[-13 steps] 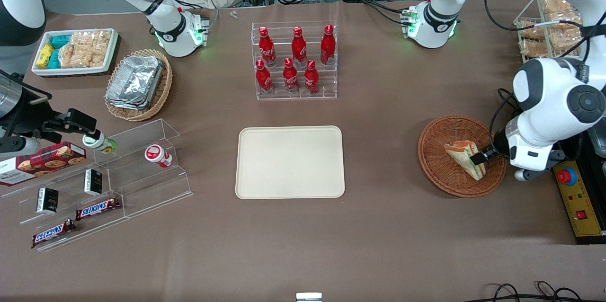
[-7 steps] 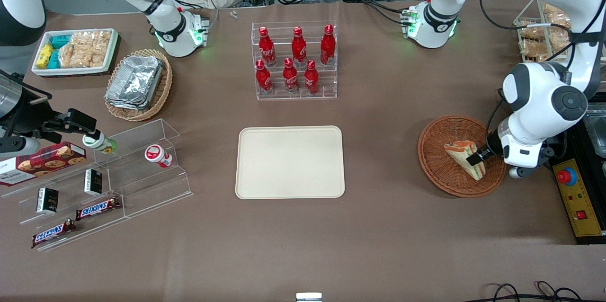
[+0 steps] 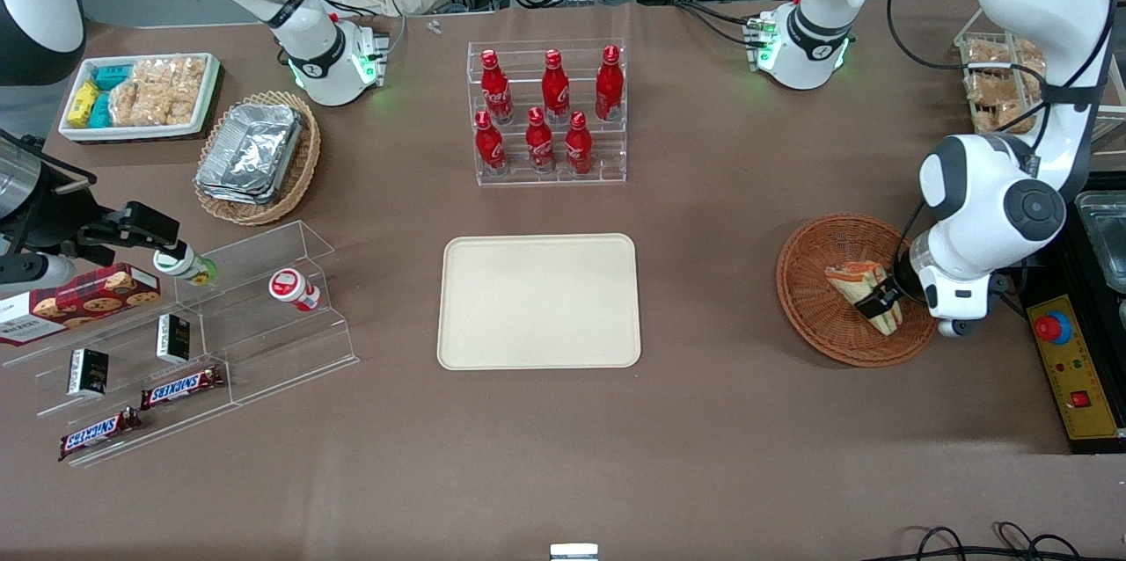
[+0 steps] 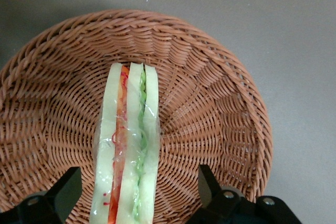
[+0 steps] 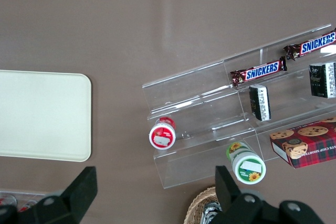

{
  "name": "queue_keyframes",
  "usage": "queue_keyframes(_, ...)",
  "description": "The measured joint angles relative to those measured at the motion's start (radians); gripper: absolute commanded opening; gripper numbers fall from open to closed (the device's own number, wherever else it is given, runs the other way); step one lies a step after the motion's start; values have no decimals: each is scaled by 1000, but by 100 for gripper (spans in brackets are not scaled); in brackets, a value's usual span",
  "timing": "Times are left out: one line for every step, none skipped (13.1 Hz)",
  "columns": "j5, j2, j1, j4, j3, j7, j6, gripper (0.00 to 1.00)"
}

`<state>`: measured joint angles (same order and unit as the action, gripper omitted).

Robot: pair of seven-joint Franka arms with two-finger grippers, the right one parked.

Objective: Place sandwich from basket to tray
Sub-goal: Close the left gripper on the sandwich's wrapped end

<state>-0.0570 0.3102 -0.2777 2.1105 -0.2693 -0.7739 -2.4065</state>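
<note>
- My gripper [image 3: 882, 302] is above the basket [image 3: 818, 315], at the working arm's end of the bench [image 3: 704, 438].
- Its fingers [image 4: 65, 192] stand apart, one on each side of the sandwich [image 3: 858, 287]; in the left wrist view a clear gap shows between each finger and the wrap, so I am not clamped on it.
- The sandwich rests on the woven bottom of the basket, standing on edge, with its white bread slices outside and the orange-red and green layers between them.
- In the wrist view the sandwich [image 4: 128, 145] runs from between my fingers toward the middle of the basket [image 4: 210, 108].
- The tray [image 3: 538, 301] lies flat in the middle of the bench, well apart from the basket, with nothing on it.
- Farther from the front camera than the tray stands a clear rack of red bottles [image 3: 547, 114].
- Toward the parked arm's end sit a paler wicker basket with foil containers [image 3: 255, 155], a white box of snacks [image 3: 141, 95], and a clear stepped stand [image 3: 220, 341] carrying chocolate bars and small jars.
</note>
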Motion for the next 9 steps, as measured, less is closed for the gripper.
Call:
queue_keyframes(0,5,0,0,0,-14,0,99)
queue_keyframes(0,10,0,0,-1,-22,0,99)
queue_keyframes(0,14,0,2,-1,-26,0,99)
queue_keyframes(0,20,0,3,-1,-29,0,98)
queue_keyframes(1,27,0,4,-1,-33,-1,85)
queue_keyframes(1,33,0,4,-1,-41,-2,51)
queue_keyframes(1,38,0,4,-1,-49,-5,22)
queue_keyframes(1,40,0,4,-1,-53,-7,3)
queue_keyframes(1,40,0,4,-1,-55,-7,0)
